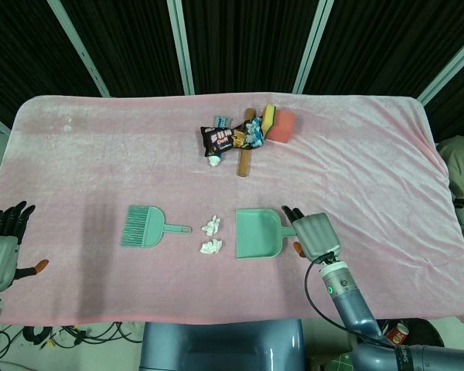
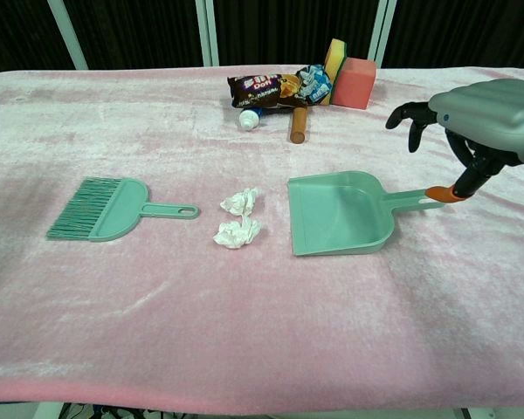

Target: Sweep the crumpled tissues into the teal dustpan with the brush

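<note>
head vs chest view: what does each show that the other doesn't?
Only the head view shows the left hand, open at the table's near-left edge, the right forearm with its cable, and the floor beyond the pink tablecloth.

Only the chest view shows, side-on, the right hand's orange-tipped digit at the end of the dustpan handle; contact unclear.

Both show the brush, two crumpled tissues, teal dustpan, right hand, and the snack packets, sponge and wooden roller at the back.
</note>
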`<action>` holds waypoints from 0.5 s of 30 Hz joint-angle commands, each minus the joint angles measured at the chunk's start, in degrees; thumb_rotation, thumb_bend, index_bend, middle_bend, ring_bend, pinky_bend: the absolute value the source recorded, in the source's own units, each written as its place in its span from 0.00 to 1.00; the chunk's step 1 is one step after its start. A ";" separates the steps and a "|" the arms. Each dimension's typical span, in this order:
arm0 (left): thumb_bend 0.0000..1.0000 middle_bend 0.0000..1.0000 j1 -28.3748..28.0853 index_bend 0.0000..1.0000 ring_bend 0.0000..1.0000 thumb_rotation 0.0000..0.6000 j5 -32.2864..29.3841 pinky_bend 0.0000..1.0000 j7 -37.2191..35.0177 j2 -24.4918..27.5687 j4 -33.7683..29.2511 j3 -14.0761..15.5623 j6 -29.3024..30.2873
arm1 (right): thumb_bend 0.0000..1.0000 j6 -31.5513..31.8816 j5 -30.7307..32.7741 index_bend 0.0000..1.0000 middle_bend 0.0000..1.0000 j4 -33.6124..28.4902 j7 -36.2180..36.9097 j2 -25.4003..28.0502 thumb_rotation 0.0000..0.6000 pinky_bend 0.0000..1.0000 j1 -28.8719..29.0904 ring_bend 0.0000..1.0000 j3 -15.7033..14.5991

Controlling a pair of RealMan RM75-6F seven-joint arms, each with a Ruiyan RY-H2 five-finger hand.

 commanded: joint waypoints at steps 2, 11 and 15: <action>0.01 0.00 0.07 0.00 0.00 1.00 0.21 0.00 -0.25 0.05 0.01 -0.09 0.16 | 0.22 0.22 0.26 0.18 0.29 -0.09 0.13 0.30 1.00 0.81 0.11 0.66 -0.44; 0.01 0.00 0.12 0.00 0.00 1.00 1.23 0.00 -1.51 0.16 0.35 -0.25 0.42 | 0.22 0.79 0.86 0.18 0.28 -0.42 0.17 0.37 1.00 0.81 0.51 0.66 -1.48; 0.01 0.00 0.15 0.00 0.00 1.00 1.77 0.00 -2.10 0.04 0.68 -0.42 0.77 | 0.23 1.06 2.09 0.18 0.28 -0.48 -0.04 0.26 1.00 0.81 1.01 0.66 -1.16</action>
